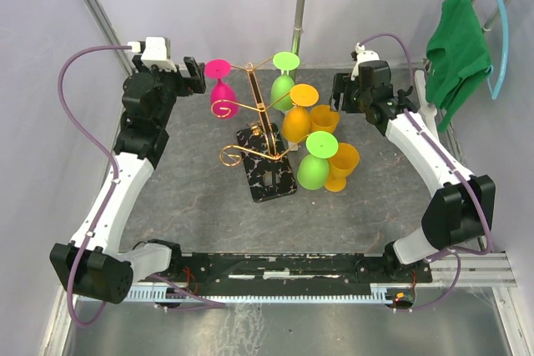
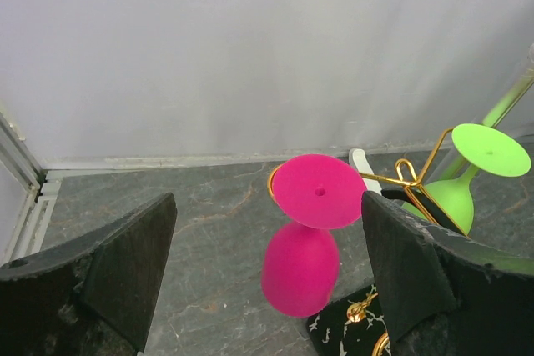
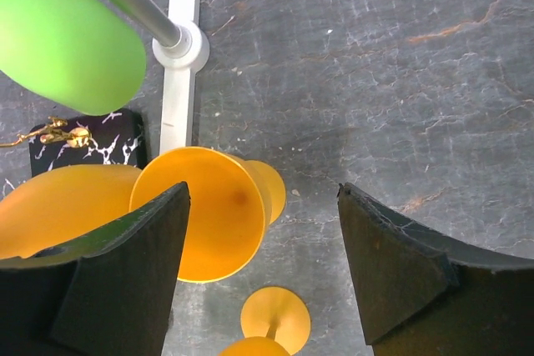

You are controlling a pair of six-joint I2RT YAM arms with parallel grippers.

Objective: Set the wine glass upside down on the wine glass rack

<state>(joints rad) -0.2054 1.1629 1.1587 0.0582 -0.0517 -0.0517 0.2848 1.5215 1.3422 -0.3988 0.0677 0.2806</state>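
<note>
The gold wine glass rack [image 1: 260,118] stands on its black marbled base [image 1: 269,176] mid-table. A pink wine glass [image 1: 221,89] hangs upside down on its left arm. In the left wrist view the pink glass [image 2: 302,266] hangs just ahead, between my open fingers. My left gripper [image 1: 193,75] is open and empty, just left of the pink glass. Green [image 1: 284,85] and orange [image 1: 297,118] glasses hang upside down on the right side. My right gripper [image 1: 344,93] is open and empty, above an orange glass [image 3: 209,214] whose mouth faces the camera.
Another green glass [image 1: 314,166] hangs foot-up from the rack's front right arm, with orange glasses [image 1: 342,164] next to it. A white pole stand [image 3: 179,47] rises behind the rack. A green cloth [image 1: 457,47] on a blue hanger hangs at the back right. Walls close in on both sides.
</note>
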